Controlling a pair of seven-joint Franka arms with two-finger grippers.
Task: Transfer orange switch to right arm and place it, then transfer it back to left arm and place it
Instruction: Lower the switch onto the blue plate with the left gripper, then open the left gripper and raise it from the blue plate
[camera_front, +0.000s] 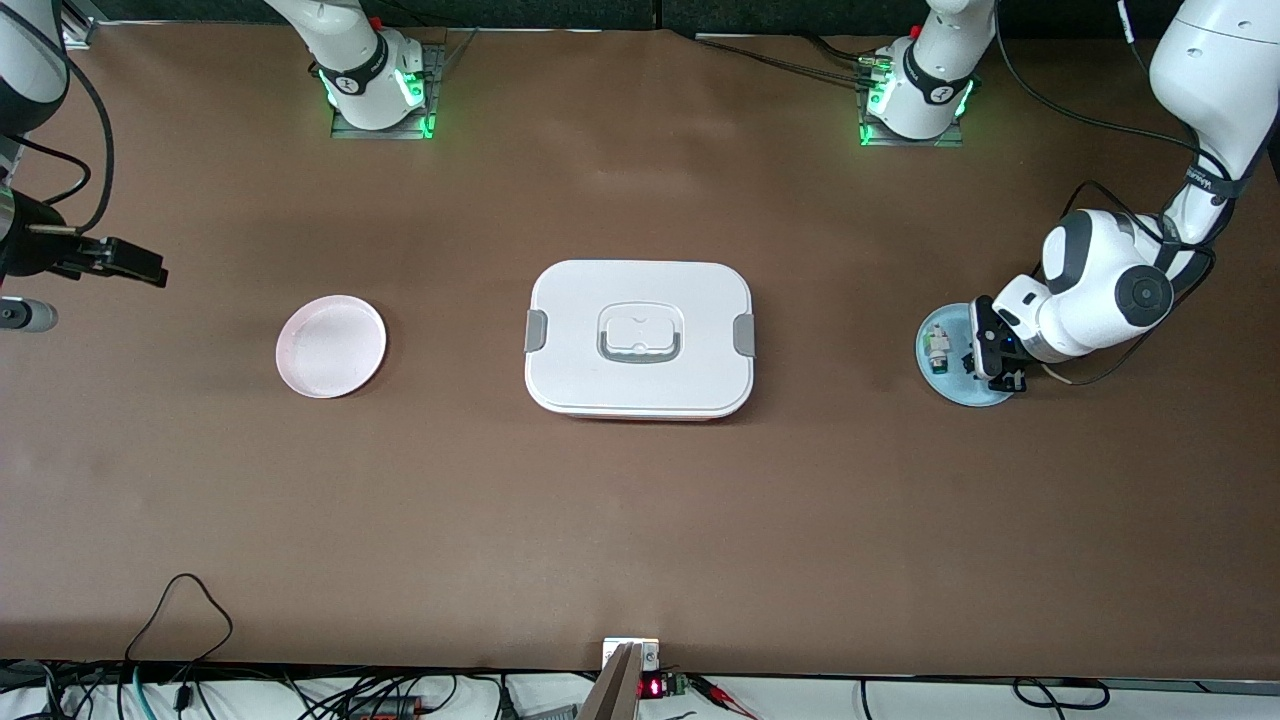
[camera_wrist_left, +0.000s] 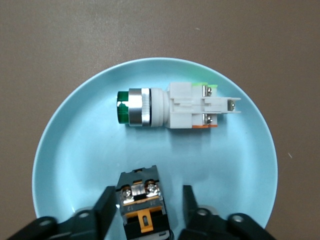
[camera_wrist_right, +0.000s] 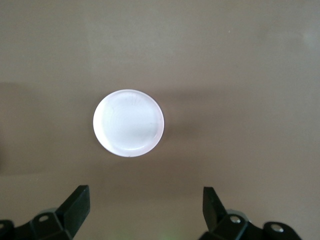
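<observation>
The orange switch (camera_wrist_left: 142, 205) is a small black block with orange markings and two screws. It lies on a light blue plate (camera_wrist_left: 75, 150) at the left arm's end of the table. My left gripper (camera_wrist_left: 146, 200) is down at the plate (camera_front: 950, 388), open, with a finger on each side of the switch. One finger is close against it and a gap shows at the other. The white box (camera_front: 640, 290) sits in the middle of the table. My right gripper (camera_wrist_right: 146, 200) hangs open and empty over the right arm's end of the table (camera_front: 135, 262).
A white-and-green component (camera_wrist_left: 170, 106) lies on the same blue plate beside the switch (camera_front: 937, 347). A pink plate (camera_front: 330, 346) sits between the box and the right arm's end, seen below the right gripper (camera_wrist_right: 128, 123). Cables run along the table edge nearest the camera.
</observation>
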